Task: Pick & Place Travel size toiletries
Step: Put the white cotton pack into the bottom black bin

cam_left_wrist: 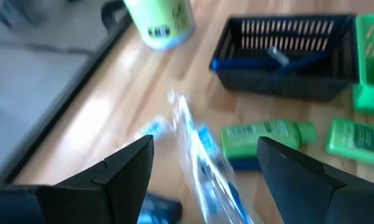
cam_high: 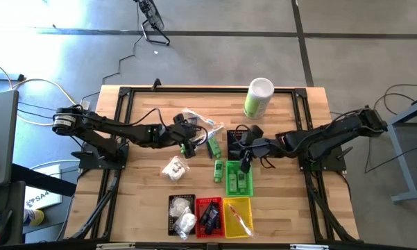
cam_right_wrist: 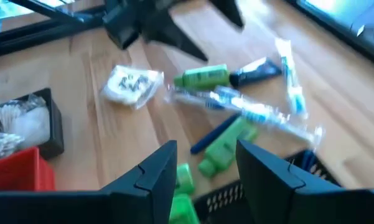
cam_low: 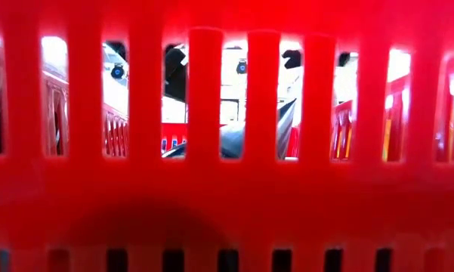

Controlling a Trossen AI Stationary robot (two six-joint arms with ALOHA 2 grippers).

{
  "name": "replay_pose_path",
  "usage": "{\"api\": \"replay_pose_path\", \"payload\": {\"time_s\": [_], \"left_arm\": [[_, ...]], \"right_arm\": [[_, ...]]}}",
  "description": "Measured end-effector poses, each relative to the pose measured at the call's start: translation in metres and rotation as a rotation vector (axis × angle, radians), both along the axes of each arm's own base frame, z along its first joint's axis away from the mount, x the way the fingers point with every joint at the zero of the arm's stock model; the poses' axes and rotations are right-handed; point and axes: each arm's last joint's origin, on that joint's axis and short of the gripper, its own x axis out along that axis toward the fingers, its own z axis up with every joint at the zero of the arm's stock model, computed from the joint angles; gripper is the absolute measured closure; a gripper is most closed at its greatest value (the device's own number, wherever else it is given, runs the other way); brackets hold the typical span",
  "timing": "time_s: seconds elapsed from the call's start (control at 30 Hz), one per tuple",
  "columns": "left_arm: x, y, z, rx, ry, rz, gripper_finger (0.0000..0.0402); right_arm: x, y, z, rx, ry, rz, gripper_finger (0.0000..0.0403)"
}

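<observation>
The right end effector (cam_high: 245, 164) hangs just above the green basket (cam_high: 239, 182), its fingers (cam_right_wrist: 150, 174) parted with nothing visibly between them; just past them lie a green bottle (cam_right_wrist: 227, 148) and a dark blue tube (cam_right_wrist: 213, 135) on the bare surface (cam_high: 146, 182). The left end effector (cam_high: 187, 147) sits over the loose pile, fingers (cam_left_wrist: 121, 165) spread wide and empty, a clear-wrapped stick (cam_left_wrist: 202, 158) lying in the gap ahead of them and another green bottle (cam_left_wrist: 266, 135) just to one side.

Judging from the baskets, the sorting is partly done: the green basket under the right end effector already holds bottles, and the row nearest the surface's front edge has white pouches in the black basket (cam_high: 181, 215), dark items in the red basket (cam_high: 208, 217) and a stick in the yellow basket (cam_high: 237, 217). Still loose between the two end effectors are a white pouch (cam_high: 175, 169), bottles, a tube and wrapped sticks.

Beyond the pile, a second black basket (cam_left_wrist: 285, 57) holds blue items, and farther off stands the tall green-and-white canister (cam_high: 258, 98), clear of the work. The two arms reach close together, so crowding over the pile looks the main hazard.
</observation>
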Motion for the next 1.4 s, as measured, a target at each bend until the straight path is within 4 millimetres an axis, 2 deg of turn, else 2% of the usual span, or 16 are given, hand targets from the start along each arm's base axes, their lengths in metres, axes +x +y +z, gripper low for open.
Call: {"api": "replay_pose_path", "payload": {"time_s": [0.27,0.53,0.67,0.8,1.07,1.23,1.4], "left_arm": [[-0.005,-0.003,-0.008,-0.185,0.034,0.023,0.0124],[-0.006,-0.004,-0.011,-0.334,0.014,0.070,0.0124],[-0.011,-0.010,-0.016,-0.384,0.065,0.102,0.0124],[-0.014,-0.023,-0.017,-0.458,0.104,0.045,0.0124],[-0.025,-0.050,-0.025,-0.575,0.221,0.026,0.0124],[-0.033,-0.059,-0.030,-0.667,0.280,0.094,0.0124],[-0.040,-0.064,-0.033,-0.703,0.332,0.161,0.0124]], "right_arm": [[0.003,0.000,0.005,-0.135,-0.025,0.077,0.0247],[0.004,-0.012,0.006,-0.323,0.008,-0.032,0.0255],[0.006,-0.027,0.006,-0.321,0.024,-0.037,0.0255],[0.008,-0.044,0.006,-0.292,0.031,-0.006,0.0255],[0.013,-0.074,0.014,-0.253,-0.071,-0.001,0.0255],[0.013,-0.086,0.017,-0.245,-0.101,-0.003,0.0255],[0.013,-0.089,0.017,-0.217,-0.115,0.029,0.0255]]}}
